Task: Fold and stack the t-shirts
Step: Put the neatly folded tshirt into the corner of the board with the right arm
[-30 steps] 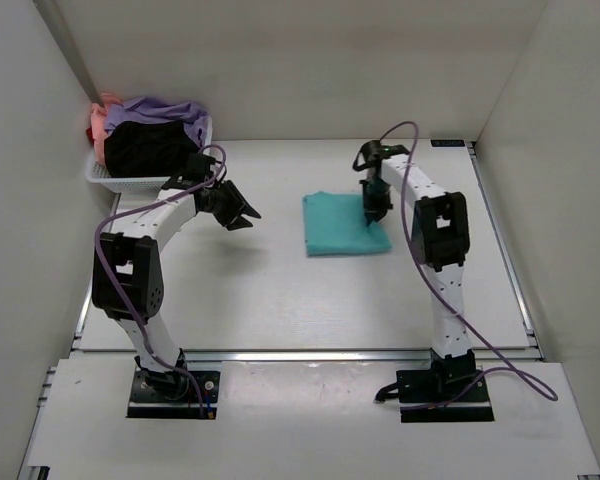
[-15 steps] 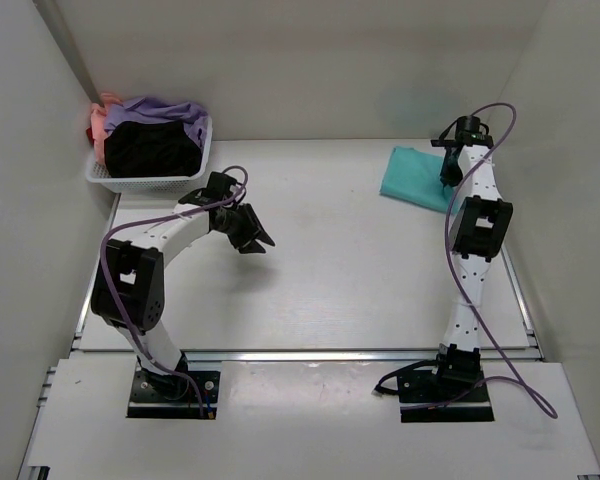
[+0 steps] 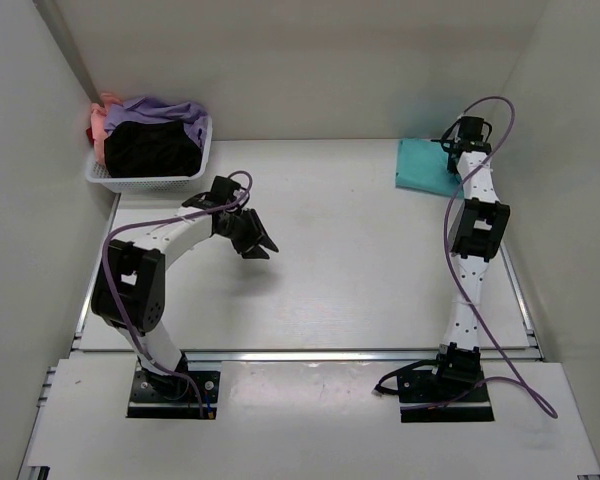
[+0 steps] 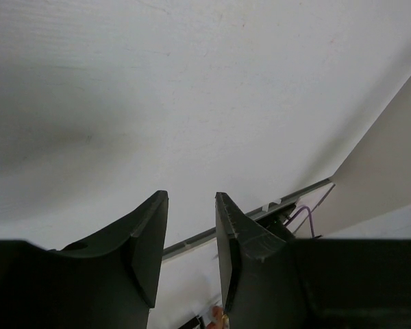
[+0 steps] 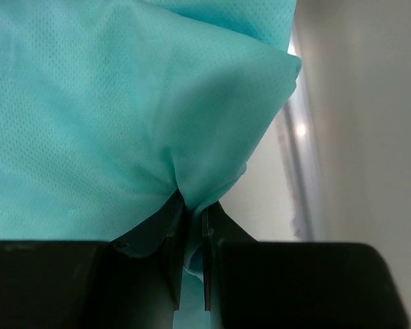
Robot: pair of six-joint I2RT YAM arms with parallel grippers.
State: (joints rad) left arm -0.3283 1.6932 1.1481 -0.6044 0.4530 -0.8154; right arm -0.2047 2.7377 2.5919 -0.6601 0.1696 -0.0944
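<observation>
The folded teal t-shirt (image 3: 425,166) lies at the far right corner of the table. My right gripper (image 3: 456,150) is shut on its edge; in the right wrist view the teal cloth (image 5: 123,103) is pinched between my fingers (image 5: 170,229). My left gripper (image 3: 258,243) is open and empty above the bare table middle; the left wrist view shows its two fingers (image 4: 147,233) apart with only table below. Other t-shirts, black (image 3: 148,148), lavender (image 3: 162,108) and pink (image 3: 102,118), are piled in the basket at far left.
A white mesh basket (image 3: 145,181) stands at the far left corner against the left wall. White walls enclose the table on three sides. A metal rail (image 3: 310,354) runs along the table's near edge.
My right gripper has dragged the teal t-shirt from the table's middle right to the far right corner. My left gripper has moved a little right and nearer.
</observation>
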